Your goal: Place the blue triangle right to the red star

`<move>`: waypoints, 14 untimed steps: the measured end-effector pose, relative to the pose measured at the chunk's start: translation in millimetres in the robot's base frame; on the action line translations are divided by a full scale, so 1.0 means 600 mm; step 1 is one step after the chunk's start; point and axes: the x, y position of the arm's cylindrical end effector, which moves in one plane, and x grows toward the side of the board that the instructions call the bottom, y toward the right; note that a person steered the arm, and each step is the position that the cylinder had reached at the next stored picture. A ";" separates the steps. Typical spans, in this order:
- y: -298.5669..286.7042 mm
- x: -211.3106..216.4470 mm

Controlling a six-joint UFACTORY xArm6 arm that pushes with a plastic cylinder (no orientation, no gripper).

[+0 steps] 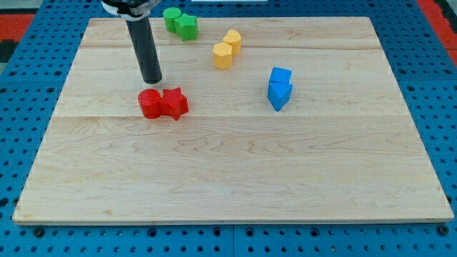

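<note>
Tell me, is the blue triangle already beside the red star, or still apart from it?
Apart. The blue triangle sits well toward the view's right of the red star, bare board between them.

A pale wooden counter (235,178) fills most of the view, its top made of long planks joined side by side, with faint seams running across from the view's left to the view's right. It lies on a blue perforated base (434,86) dotted with regular rows of holes. Red patches (16,25) show at the top corners. The light is even and soft.
</note>
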 end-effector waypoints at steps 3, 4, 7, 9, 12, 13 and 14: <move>0.058 0.009; 0.182 -0.024; 0.426 0.044; 0.388 0.077; 0.320 0.013; 0.291 0.013; 0.249 0.010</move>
